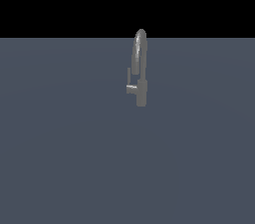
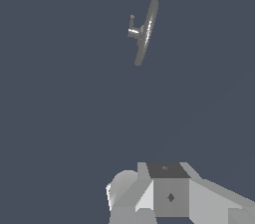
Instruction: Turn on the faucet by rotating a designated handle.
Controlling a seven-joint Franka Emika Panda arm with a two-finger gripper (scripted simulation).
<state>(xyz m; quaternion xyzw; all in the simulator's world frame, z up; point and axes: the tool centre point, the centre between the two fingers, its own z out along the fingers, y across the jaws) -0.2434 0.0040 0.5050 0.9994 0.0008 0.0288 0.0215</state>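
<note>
The small grey faucet (image 1: 141,91) stands on the flat grey-blue floor, its arched spout (image 1: 139,49) rising above the cylindrical body. The handle (image 1: 130,84) is a short stub sticking out toward the exterior view's left, ending in a slim upright rod. In the wrist view the faucet (image 2: 146,31) shows from above, far off, with the handle (image 2: 132,30) at its side. Only the pale blocky body of my gripper (image 2: 167,190) shows at that picture's edge, well away from the faucet. Its fingers are not visible. The arm does not show in the exterior view.
The grey-blue floor (image 1: 74,158) spreads around the faucet on all sides. A black background lies beyond its far edge.
</note>
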